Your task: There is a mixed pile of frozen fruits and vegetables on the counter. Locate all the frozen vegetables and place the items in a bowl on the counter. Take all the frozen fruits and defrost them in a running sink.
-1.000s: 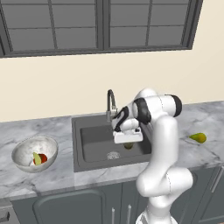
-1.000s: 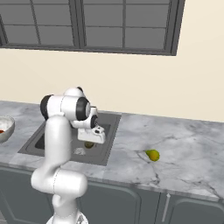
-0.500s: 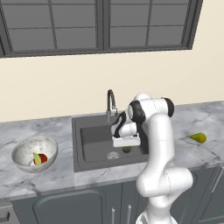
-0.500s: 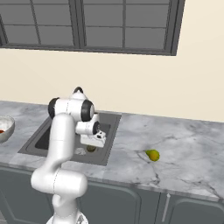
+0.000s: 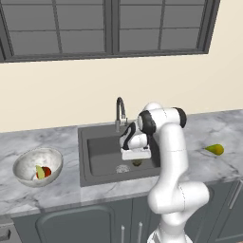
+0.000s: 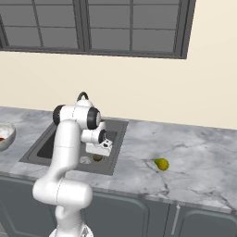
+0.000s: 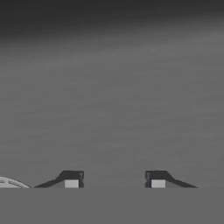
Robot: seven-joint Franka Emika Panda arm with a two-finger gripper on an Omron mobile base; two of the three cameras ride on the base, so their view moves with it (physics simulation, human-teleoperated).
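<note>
The dark olive-green ball [image 5: 137,163] [image 6: 97,158] is low in the sink [image 5: 102,159] [image 6: 46,146], next to the drain [image 5: 123,168]. My gripper [image 5: 135,158] [image 6: 98,152] [image 7: 114,179] hangs low in the basin with the ball between its fingers [image 7: 72,178]. The yellow-green pear [image 5: 214,149] [image 6: 161,164] rests on the marble counter [image 5: 204,133] right of the sink. At the far left the marbled bowl [image 5: 26,163] [image 6: 5,136] holds the red tomato [image 5: 46,172] and the pale yellow-green wedge [image 5: 40,172].
The curved faucet [image 5: 121,111] [image 6: 82,96] stands behind the sink, close to my forearm. The hand view looks onto the dark sink floor with the drain rim [image 7: 9,183] at its lower left. Windows run along the wall behind the counter.
My arm has swung a little to the left and the hand has sunk slightly in the sink. The dark green ball has moved down with the hand, and the pear has stayed where it was.
</note>
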